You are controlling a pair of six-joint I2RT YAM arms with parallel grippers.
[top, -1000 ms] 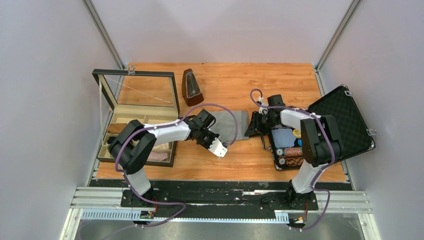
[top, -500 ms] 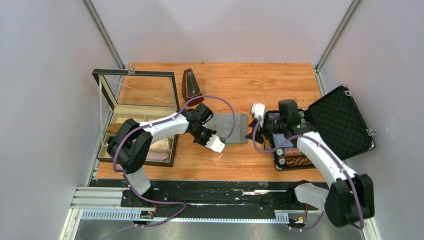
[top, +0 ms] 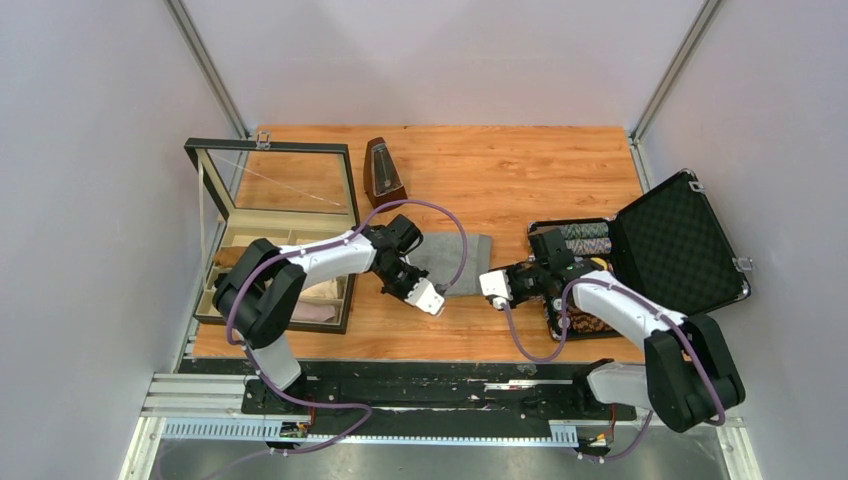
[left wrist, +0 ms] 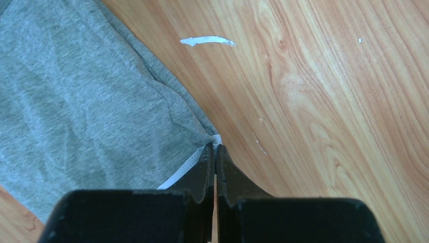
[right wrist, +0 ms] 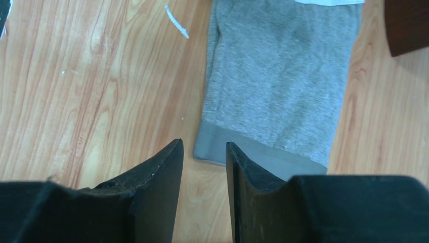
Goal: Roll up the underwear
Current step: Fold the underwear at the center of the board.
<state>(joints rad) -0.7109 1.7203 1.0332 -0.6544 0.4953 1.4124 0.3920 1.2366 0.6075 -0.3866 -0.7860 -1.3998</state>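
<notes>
Left wrist view: the underwear (left wrist: 91, 101) runs off the top and left edges. Its white-trimmed corner disappears between the closed tips of the left pincer (left wrist: 215, 152). Right wrist view: a dark brown object (right wrist: 407, 25) is cropped at the upper right corner and cannot be identified.

The wooden table (top: 520, 165) carries grey underwear (top: 450, 262) lying flat near its centre. A metronome (top: 383, 173) stands at 11 o'clock, a glass-lidded box (top: 285, 185) sits at 9 o'clock, and an open black case (top: 680, 235) lies at 3 o'clock. A white streak (left wrist: 207, 40), perhaps tape, marks the wood beside the underwear.
</notes>
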